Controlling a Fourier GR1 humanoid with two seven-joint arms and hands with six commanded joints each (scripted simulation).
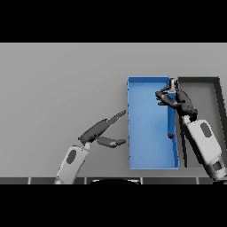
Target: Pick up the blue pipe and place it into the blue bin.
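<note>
The blue bin [146, 128] stands on the grey table right of the middle. My right hand [178, 101] is over the blue bin's far right side, with its fingers curled round the blue pipe [172, 84]. The pipe is held roughly level, front to back, its far end sticking out beyond the hand, above the line where the blue bin meets the dark bin. My left hand [103, 129] is open with straight fingers, over the table just left of the blue bin, and holds nothing.
A dark grey bin [213, 95] stands directly right of the blue bin; my right forearm [203, 139] crosses it. The pipe's black near end is by the blue bin's inner right wall. Bare table lies left and behind.
</note>
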